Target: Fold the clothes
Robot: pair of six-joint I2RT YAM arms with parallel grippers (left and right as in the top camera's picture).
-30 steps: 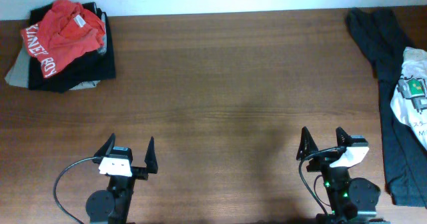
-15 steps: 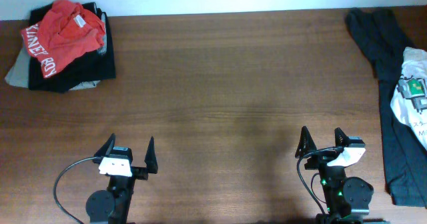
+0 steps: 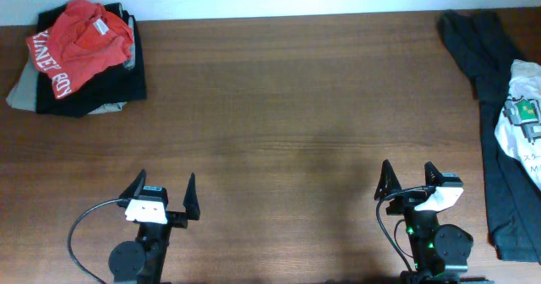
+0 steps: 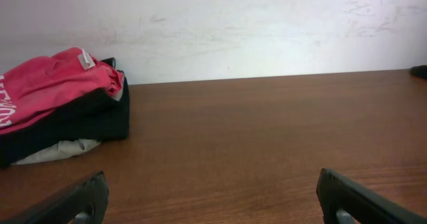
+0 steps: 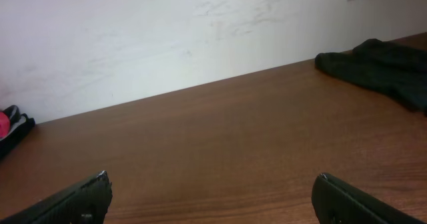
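Both jaws spread wide, empty | crumpled red-orange T-shirt (image 3: 80, 40) atop dark folded stack (image 3: 103, 94) | smooth wood-grain table (image 3: 287, 106)

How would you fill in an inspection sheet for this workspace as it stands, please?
Surface: brown wooden table, its middle bare.
Job's things: red T-shirt lies crumpled on top of a stack of dark and pale garments at the far left corner. A dark grey garment is spread along the right edge, with a white printed garment lying on it.
Clutter: nothing seen.
Grippers: left gripper and right gripper are both open and empty, at the near edge and apart from all the clothes.
Cables: a black cable loops beside the left arm's base, and a second cable runs by the right arm.
Surroundings: white wall behind the table.
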